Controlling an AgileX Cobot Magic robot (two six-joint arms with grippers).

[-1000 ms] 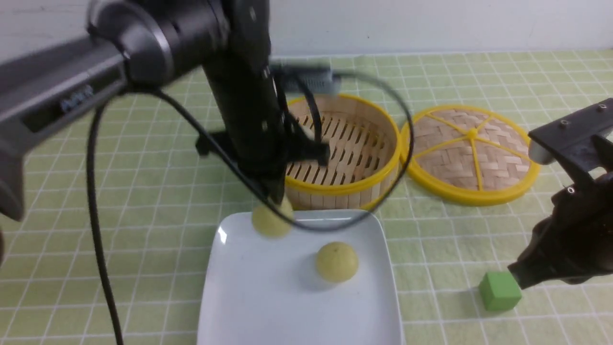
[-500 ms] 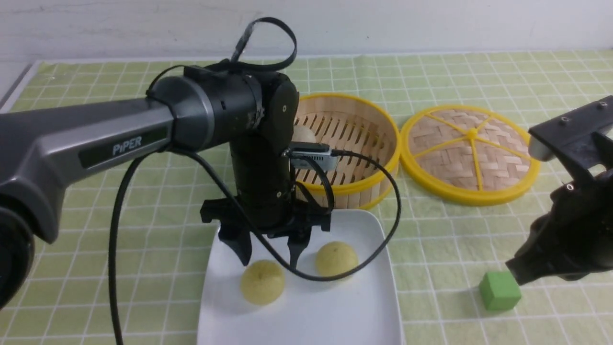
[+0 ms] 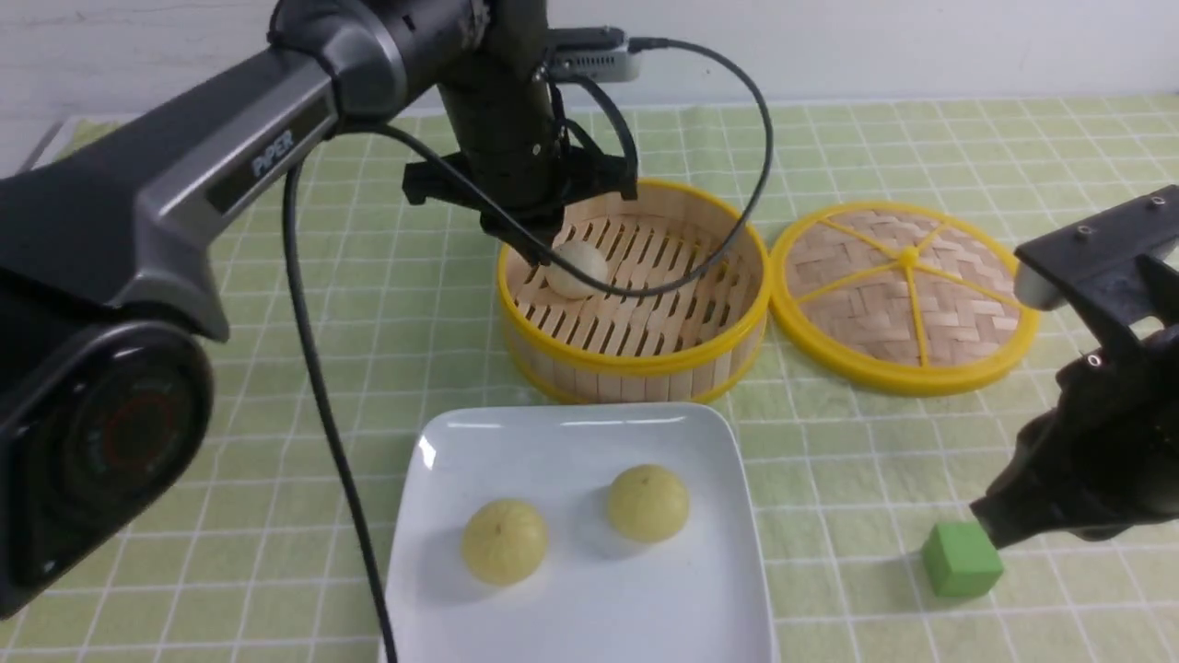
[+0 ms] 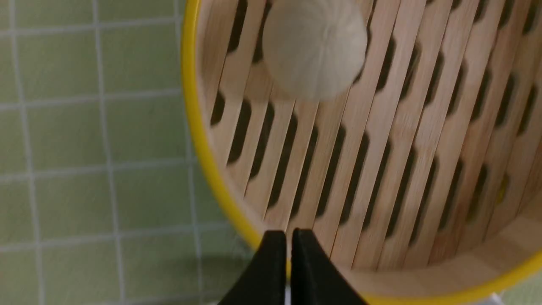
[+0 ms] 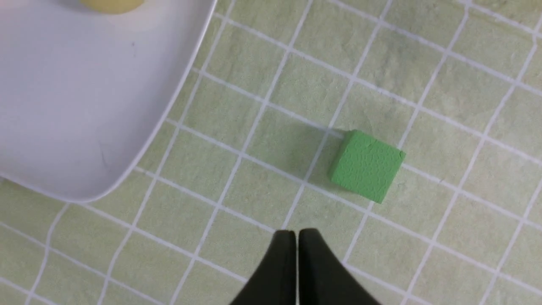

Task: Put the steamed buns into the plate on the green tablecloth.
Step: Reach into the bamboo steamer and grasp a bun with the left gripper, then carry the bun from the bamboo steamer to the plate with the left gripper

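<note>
Inside the round yellow-rimmed bamboo steamer (image 3: 636,364), the small off-white bun (image 3: 580,269) is seen just ahead of the closed, empty left jaws.

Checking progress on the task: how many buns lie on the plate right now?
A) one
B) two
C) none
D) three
B: a yellow bun and a second yellow bun sit on the plate, while the white bun lies in the steamer.

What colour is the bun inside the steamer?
Off-white; the bun shows best in the left wrist view.
</note>
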